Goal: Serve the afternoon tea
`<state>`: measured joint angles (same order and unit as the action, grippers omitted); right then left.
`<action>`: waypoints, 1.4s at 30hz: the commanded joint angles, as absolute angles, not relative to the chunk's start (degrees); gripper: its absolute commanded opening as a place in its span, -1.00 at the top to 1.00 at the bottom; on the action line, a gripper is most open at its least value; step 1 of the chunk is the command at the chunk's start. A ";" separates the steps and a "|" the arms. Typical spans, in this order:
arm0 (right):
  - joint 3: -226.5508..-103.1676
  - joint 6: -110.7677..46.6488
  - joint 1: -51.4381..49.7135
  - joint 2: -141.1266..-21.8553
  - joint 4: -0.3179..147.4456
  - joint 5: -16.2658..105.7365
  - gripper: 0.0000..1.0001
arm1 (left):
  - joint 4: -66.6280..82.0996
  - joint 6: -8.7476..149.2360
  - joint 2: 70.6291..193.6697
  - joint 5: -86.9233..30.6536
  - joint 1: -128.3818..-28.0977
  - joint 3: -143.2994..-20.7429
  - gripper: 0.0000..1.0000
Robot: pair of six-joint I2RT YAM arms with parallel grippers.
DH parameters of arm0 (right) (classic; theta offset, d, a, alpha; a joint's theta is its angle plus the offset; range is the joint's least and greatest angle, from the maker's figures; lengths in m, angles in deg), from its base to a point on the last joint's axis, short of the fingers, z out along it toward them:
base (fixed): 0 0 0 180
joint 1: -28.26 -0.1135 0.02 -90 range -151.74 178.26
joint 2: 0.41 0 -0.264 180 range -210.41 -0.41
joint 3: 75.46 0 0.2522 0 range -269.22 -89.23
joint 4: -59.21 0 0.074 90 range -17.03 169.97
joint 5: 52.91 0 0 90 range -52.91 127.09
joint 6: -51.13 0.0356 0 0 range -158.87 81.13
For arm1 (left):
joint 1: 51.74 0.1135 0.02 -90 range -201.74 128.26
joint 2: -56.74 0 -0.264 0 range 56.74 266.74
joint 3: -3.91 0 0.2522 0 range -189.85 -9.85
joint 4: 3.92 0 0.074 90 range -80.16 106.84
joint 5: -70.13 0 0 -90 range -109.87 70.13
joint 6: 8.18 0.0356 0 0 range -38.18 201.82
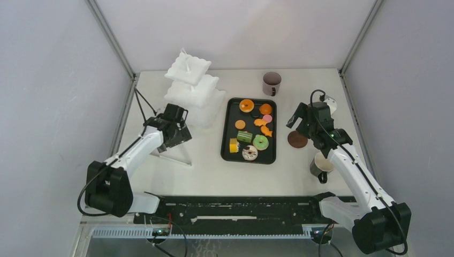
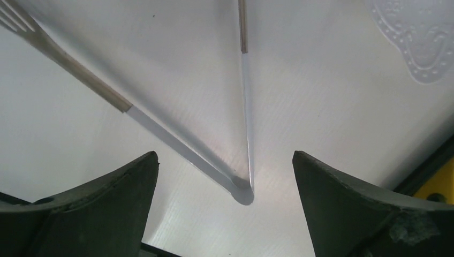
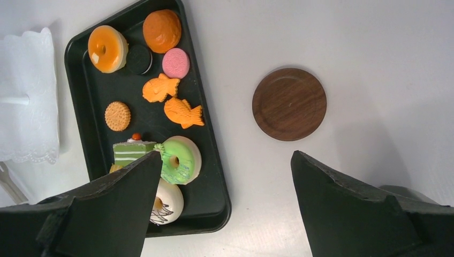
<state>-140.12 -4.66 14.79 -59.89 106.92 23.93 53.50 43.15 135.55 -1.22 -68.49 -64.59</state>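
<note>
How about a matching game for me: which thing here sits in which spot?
Things
1. green doughnut
2. round wooden coaster
3. tongs
4. far mug

Places
A. on the bare table, just right of the black tray
B. below the open left gripper
C. beyond the tray's far right corner
D. on the black tray, among the other pastries

Pairs: 1-D, 2-A, 3-B, 4-C
</note>
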 commanded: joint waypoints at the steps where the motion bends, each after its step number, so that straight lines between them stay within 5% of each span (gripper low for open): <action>1: -139.10 -6.50 15.08 -59.28 102.80 25.99 -0.96 | 59.07 27.52 131.16 6.74 -73.22 -63.42 -0.99; 11: -139.11 -7.99 15.26 -58.90 102.11 27.33 -0.97 | 58.85 8.15 134.22 11.64 -79.11 -58.74 -0.99; 42: -137.65 -6.54 15.52 -57.36 103.23 29.18 -0.98 | 49.71 13.18 144.05 10.50 -69.81 -58.27 -0.99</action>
<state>-137.58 -6.95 15.18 -57.64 104.76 28.69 49.80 11.85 144.20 9.08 -70.55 -56.48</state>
